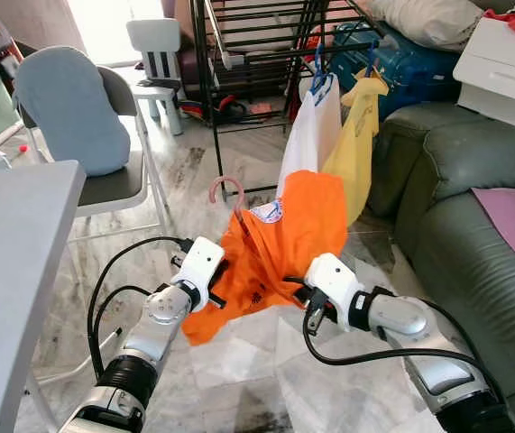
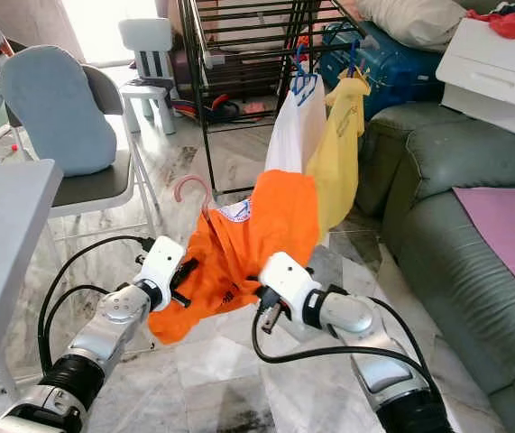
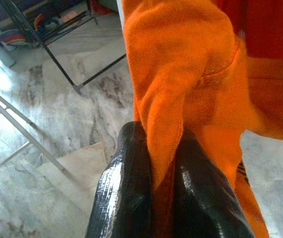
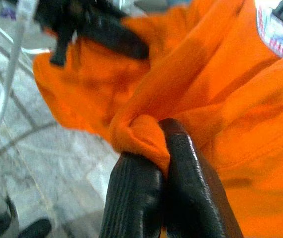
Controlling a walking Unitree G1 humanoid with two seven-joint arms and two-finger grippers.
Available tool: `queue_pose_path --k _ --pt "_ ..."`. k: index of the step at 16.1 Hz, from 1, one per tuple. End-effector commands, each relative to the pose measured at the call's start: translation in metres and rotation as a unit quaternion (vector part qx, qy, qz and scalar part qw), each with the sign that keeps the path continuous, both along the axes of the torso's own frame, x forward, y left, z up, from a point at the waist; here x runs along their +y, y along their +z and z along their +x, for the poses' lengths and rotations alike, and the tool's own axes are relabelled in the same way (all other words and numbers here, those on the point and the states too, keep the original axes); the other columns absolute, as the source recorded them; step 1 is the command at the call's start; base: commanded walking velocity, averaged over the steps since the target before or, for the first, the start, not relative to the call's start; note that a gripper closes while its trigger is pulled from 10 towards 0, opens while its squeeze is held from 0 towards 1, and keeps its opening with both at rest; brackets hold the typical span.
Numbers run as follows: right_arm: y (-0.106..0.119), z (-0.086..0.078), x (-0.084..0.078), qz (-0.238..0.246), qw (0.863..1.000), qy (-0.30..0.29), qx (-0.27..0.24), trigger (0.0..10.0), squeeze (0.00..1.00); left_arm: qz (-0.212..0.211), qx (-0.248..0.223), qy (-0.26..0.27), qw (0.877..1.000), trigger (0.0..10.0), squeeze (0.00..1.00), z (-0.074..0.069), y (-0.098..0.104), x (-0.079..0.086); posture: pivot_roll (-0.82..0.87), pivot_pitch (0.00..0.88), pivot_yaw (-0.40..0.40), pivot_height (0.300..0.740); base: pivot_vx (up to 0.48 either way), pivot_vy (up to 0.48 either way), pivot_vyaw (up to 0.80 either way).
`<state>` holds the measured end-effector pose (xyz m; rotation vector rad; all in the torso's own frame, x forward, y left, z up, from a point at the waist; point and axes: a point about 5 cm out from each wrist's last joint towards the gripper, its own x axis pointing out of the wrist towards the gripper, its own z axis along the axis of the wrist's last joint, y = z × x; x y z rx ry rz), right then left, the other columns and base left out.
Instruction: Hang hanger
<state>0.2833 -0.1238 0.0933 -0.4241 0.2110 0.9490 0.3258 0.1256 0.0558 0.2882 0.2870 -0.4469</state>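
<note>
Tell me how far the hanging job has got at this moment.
Done: the orange shirt is on its pink hanger, and a white garment and yellow garment hang on the rack. In hand: left gripper and right gripper each pinch the shirt's fabric. Left: hooking the hanger onto the rack.

In the head views the shirt [image 1: 275,244] hangs at centre frame on a hanger whose hook [image 1: 227,189] rises above its upper left edge. The left gripper [image 1: 224,281] pinches the shirt's lower left, the right gripper [image 1: 304,296] its lower right, each with jaws closed on fabric. Behind the shirt, upper centre, stands a drying rack [image 1: 257,54] with two garments [image 1: 338,135] hanging from its front rail. A sofa [image 1: 473,234] fills the right side. A chair [image 1: 86,126] stands at upper left, with a counter [image 1: 13,271] along the left edge before it.
</note>
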Motion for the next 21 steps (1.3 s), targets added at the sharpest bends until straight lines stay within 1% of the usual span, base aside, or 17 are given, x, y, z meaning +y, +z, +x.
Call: queue_pose_path --k 1,2,3,4,6,7,10,11,12,13,14,15,17,18,19,20,21 --pt "-0.004 0.002 -0.006 -0.027 1.0 -0.01 -0.007 10.0 1.0 -0.015 -0.031 0.019 0.999 0.0 0.0 0.011 0.016 0.005 -0.18 0.0 0.037 0.74 0.0 0.0 0.0" --pt "-0.005 0.004 -0.009 -0.039 0.999 -0.022 -0.016 10.0 1.0 -0.015 -0.032 0.02 0.999 0.0 0.0 0.012 0.017 0.006 -0.18 0.0 0.037 0.74 0.0 0.0 0.0" --pt "-0.005 0.015 -0.022 -0.065 0.993 -0.083 -0.052 10.0 1.0 -0.016 -0.036 0.023 0.999 0.0 0.0 0.014 0.02 0.009 -0.18 0.0 0.037 0.74 0.0 0.0 0.0" --pt "-0.005 0.022 -0.03 -0.075 0.987 -0.128 -0.069 10.0 1.0 -0.017 -0.037 0.025 0.999 0.0 0.0 0.014 0.021 0.01 -0.18 0.0 0.037 0.74 0.0 0.0 0.0" --pt "0.0 0.033 -0.046 -0.056 0.971 -0.216 -0.089 10.0 1.0 -0.013 -0.04 0.028 0.999 0.0 0.0 0.015 0.021 0.014 -0.18 0.0 0.039 0.74 0.0 0.0 0.0" --pt "0.003 0.034 -0.05 -0.052 0.967 -0.229 -0.097 10.0 1.0 -0.011 -0.039 0.029 0.999 0.0 0.0 0.014 0.021 0.017 -0.18 0.0 0.042 0.74 0.0 0.0 0.0" --pt "0.0 0.03 -0.048 -0.058 0.974 -0.198 -0.093 10.0 1.0 0.02 -0.039 0.015 0.999 0.0 0.0 0.012 0.019 0.026 -0.18 0.0 0.046 0.74 0.0 0.0 0.0" --pt "0.002 0.026 -0.044 -0.049 0.981 -0.161 -0.098 10.0 1.0 0.031 -0.034 -0.008 0.999 0.0 0.0 0.01 0.017 0.03 -0.18 0.0 0.047 0.74 0.0 0.0 0.0" --pt "0.004 0.025 -0.042 -0.047 0.983 -0.147 -0.101 10.0 1.0 0.034 -0.031 -0.021 0.999 0.0 0.0 0.008 0.017 0.031 -0.18 0.0 0.047 0.74 0.0 0.0 0.0" --pt "0.005 0.021 -0.039 -0.048 0.987 -0.113 -0.103 10.0 1.0 0.047 -0.022 -0.045 0.998 0.0 0.0 0.005 0.015 0.033 -0.18 0.0 0.047 0.74 0.0 0.0 0.0" --pt "0.011 0.021 -0.037 -0.052 0.987 -0.09 -0.122 10.0 1.0 0.055 -0.018 -0.051 0.997 0.0 0.0 0.004 0.015 0.039 -0.18 0.0 0.046 0.74 0.0 0.0 0.0" --pt "0.012 0.022 -0.036 -0.049 0.987 -0.093 -0.119 10.0 1.0 0.06 -0.02 -0.054 0.997 0.0 0.0 0.004 0.016 0.041 -0.18 0.0 0.044 0.74 0.0 0.0 0.0" --pt "0.012 0.022 -0.033 -0.041 0.989 -0.08 -0.113 10.0 1.0 0.049 -0.038 -0.08 0.995 0.0 0.0 0.003 0.022 0.038 -0.18 0.0 0.04 0.74 0.0 0.0 0.0" --pt "0.013 0.02 -0.032 -0.042 0.992 -0.056 -0.108 10.0 1.0 0.051 -0.054 -0.111 0.991 0.0 0.0 0.0 0.026 0.035 -0.18 0.0 0.039 0.74 0.0 0.0 0.0" --pt "0.014 0.018 -0.032 -0.047 0.992 -0.039 -0.109 10.0 1.0 0.056 -0.062 -0.123 0.989 0.0 0.0 -0.001 0.028 0.034 -0.18 0.0 0.039 0.74 0.0 0.0 0.0" --pt "0.018 0.016 -0.038 -0.061 0.992 -0.014 -0.109 10.0 1.0 0.059 -0.078 -0.173 0.98 0.0 0.0 -0.007 0.032 0.032 -0.18 0.0 0.038 0.74 0.0 0.0 0.0" --pt "0.023 0.017 -0.044 -0.063 0.992 -0.007 -0.106 10.0 1.0 0.067 -0.091 -0.215 0.97 0.0 0.0 -0.013 0.034 0.03 -0.18 0.0 0.038 0.74 0.0 0.0 0.0"
